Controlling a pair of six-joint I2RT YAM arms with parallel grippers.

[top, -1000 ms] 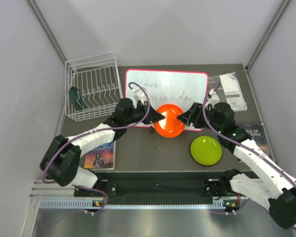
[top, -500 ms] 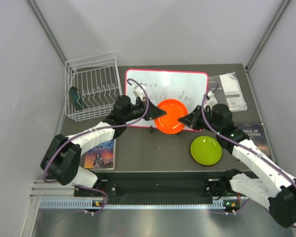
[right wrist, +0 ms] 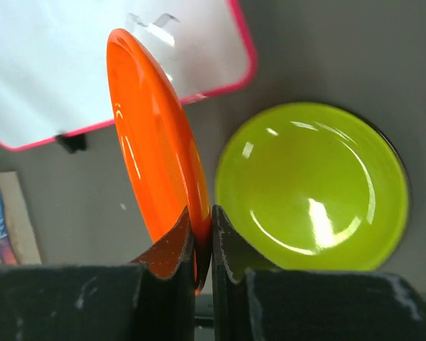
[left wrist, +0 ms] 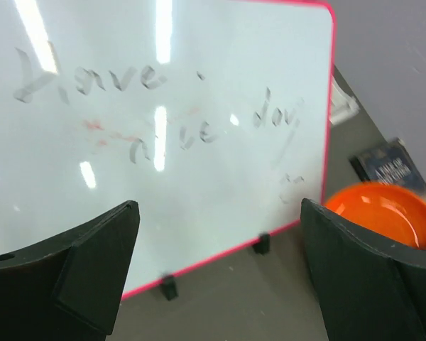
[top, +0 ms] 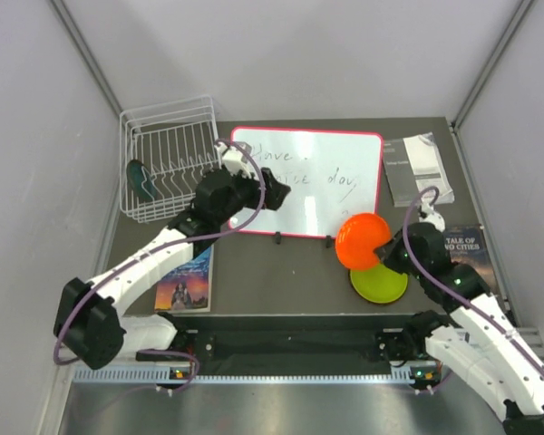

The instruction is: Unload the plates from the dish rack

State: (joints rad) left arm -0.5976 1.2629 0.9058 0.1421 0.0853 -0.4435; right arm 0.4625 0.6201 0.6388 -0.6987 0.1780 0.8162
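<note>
The right gripper (right wrist: 201, 231) pinches the orange plate (right wrist: 153, 142) above the green plate (right wrist: 312, 188). The left gripper (left wrist: 219, 213) gapes wide, empty, over the whiteboard (left wrist: 163, 106). Dark table (top: 281, 272), pale walls (top: 299, 54).

The orange plate (right wrist: 156, 142) and lime green plate (right wrist: 312, 185) are showing smooth, glossy surfaces, the whiteboard (left wrist: 163, 142) is reflecting light glossily, and the table (top: 281, 267) is presenting a matt finish.

A glossy orange round plate (right wrist: 156, 156), a lime green round plate (right wrist: 312, 192) and a dark teal round plate (top: 142, 179) contrast with the white wire dish rack (top: 177, 168) and the red-framed white whiteboard (top: 308, 181) bearing faint grey handwriting.
</note>
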